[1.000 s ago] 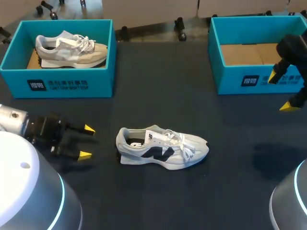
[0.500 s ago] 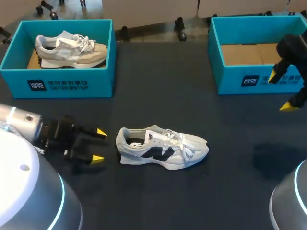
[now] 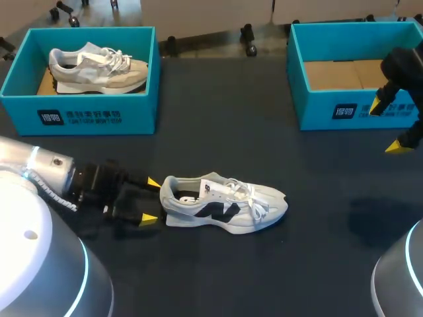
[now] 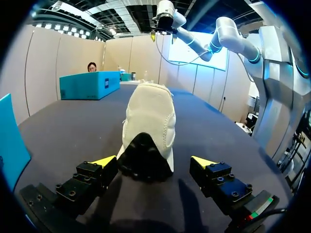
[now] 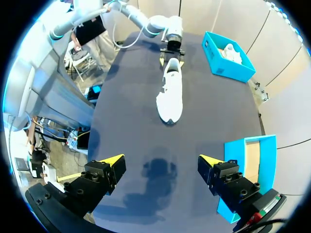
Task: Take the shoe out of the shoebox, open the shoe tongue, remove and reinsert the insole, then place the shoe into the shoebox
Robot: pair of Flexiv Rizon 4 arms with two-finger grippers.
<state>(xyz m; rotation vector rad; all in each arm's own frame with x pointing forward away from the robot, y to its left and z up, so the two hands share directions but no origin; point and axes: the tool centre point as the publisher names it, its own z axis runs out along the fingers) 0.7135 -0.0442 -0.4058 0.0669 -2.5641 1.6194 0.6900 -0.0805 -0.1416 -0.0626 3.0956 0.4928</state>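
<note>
Sneaker work on a dark table (image 3: 218, 132): a pale shoe (image 3: 225, 203) with a dark side mark stands upright on its sole near the middle, outside any box, heel toward the robot's left and toe toward its right. The left gripper (image 3: 151, 200) lies low at table level, just behind the heel, its yellow-tipped fingers spread to either side of it. In the left wrist view the heel sits between the two tips with a gap showing on each side, so the jaws are apart and holding nothing. That low, end-on line-up looks chosen to clamp the heel and steady the shoe while the tongue is pulled open, which appears to be the step at hand. Laces run tied across the tongue; whether the insole is seated cannot be made out. The right gripper (image 3: 389, 126) hangs raised at the table's right side, in front of the empty shoebox (image 3: 330, 113), fingers likewise spread and empty, well apart from the shoe. By the look of it, this is a waiting post that leaves room over the laces. The empty shoebox, with only brown card showing on its floor, is likely where the shoe goes at the end. A second shoebox (image 3: 92, 117) at the far left corner holds another shoe (image 3: 99, 66), resting on its sole.
</note>
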